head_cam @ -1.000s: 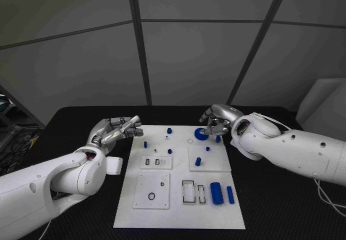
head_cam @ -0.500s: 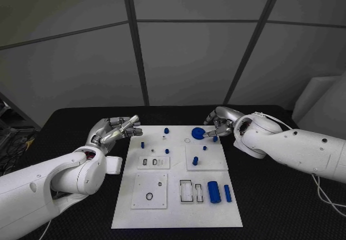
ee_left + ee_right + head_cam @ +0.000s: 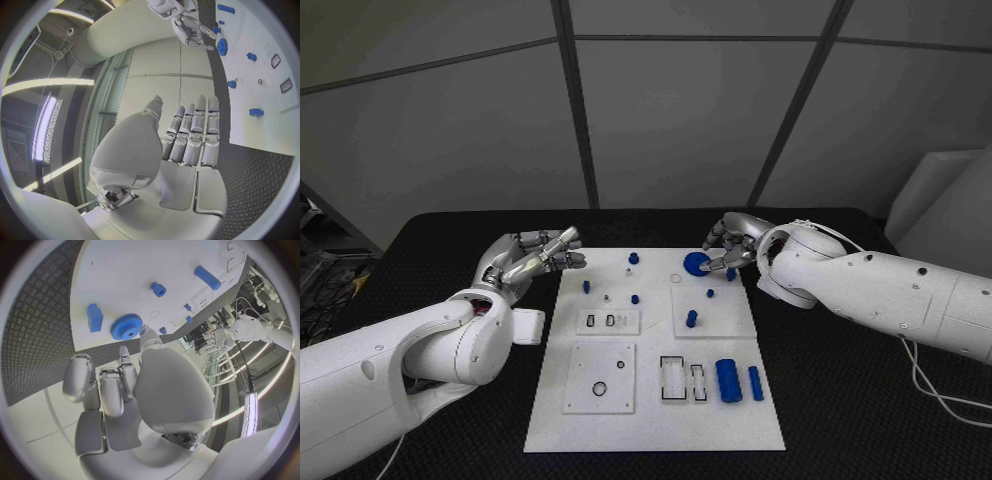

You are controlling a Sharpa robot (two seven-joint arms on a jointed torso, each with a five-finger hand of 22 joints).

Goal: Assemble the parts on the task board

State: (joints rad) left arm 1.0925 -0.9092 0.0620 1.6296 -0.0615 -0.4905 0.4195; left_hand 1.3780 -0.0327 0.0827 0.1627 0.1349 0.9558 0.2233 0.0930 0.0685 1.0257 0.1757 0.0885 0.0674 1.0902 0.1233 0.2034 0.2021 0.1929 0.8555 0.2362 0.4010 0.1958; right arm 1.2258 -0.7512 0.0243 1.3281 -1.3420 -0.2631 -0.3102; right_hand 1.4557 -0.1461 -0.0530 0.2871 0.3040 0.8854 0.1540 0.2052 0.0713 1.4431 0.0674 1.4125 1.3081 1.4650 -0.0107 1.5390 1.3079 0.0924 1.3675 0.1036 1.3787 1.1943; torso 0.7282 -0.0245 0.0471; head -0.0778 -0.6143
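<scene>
At the near end of the task board (image 3: 656,420), two blue cylinders, a thick one (image 3: 727,380) and a thinner one (image 3: 756,383), lie beside framed slots, untouched. Further out, small blue pegs (image 3: 691,319) stand on the plate. At the far right corner lies the blue gear (image 3: 697,264), a toothed disc with a centre hole. The right hand (image 3: 730,250) hovers just beside it, fingers curled in but apparently holding nothing. The step in hand looks like picking up the gear; next, the fingers must close on its rim. The left hand (image 3: 531,257) waits off the board's far left corner, fingers straight, empty.
</scene>
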